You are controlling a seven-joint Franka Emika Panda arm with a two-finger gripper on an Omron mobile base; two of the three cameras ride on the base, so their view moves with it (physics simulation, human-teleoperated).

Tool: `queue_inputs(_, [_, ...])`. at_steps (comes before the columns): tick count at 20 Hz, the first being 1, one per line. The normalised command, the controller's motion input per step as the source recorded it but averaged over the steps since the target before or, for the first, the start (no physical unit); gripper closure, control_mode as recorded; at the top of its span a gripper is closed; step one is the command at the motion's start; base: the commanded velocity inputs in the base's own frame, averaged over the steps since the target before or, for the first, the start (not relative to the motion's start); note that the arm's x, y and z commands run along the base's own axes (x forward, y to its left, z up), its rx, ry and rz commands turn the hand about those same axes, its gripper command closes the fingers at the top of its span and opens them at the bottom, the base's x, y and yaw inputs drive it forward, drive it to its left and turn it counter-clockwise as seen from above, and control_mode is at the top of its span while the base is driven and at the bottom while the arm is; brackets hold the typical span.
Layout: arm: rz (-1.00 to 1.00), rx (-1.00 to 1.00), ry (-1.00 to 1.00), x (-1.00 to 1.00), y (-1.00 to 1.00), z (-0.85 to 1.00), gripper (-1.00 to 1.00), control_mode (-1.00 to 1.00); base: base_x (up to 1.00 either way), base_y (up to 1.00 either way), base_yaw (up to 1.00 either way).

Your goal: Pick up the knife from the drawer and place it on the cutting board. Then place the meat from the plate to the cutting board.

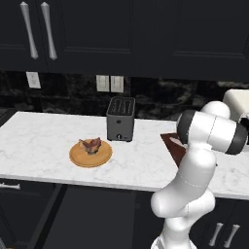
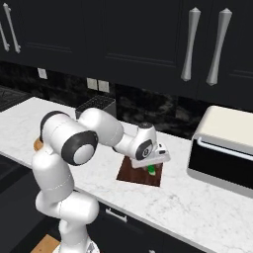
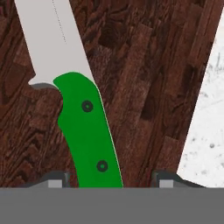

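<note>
1. I am letting go of the knife (image 3: 85, 127) over the cutting board (image 3: 144, 87). My fingers (image 3: 107, 180) are standing apart on either side of the green handle with a gap on each side, so they are gripping nothing.
2. To finish this well, I am judging that I should lift straight up off the board, keeping my fingertips clear of the handle so the knife is not dragged or spun.
3. The knife is lying flat on the board, its pale blade pointing away from my hand and its bright green handle, with two dark rivets, between my fingertips.
4. The board is dark brown with a wood grain, resting on the white marbled worktop (image 3: 205, 131).
5. The meat (image 1: 91, 145) is sitting on the round tan plate (image 1: 90, 154), well apart from the board, with open worktop between them.
</note>
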Motion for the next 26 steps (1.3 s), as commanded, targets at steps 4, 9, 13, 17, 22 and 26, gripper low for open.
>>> queue_inputs(4, [0.00,0.00,-0.11,-0.20,0.12,0.14,-1.00,-1.00,0.00,0.00,0.00])
queue_inputs(9, [0.01,-0.01,-0.22,-0.40,0.50,0.28,-1.00,-1.00,0.00,0.00,0.00])
queue_inputs(13, [0.01,0.00,-0.14,-0.25,0.82,0.34,-1.00,-1.00,0.00,0.00,0.00])
queue_inputs(17, [0.00,-0.01,-0.06,-0.19,0.73,0.50,-1.00,-1.00,0.00,0.00,0.00])
queue_inputs(22, [0.04,-0.02,0.00,-0.22,0.68,0.61,-1.00,-1.00,0.00,0.00,0.00])
queue_inputs(26, [0.07,-0.02,0.00,-0.15,0.70,0.57,-1.00,-1.00,0.00,0.00,0.00])
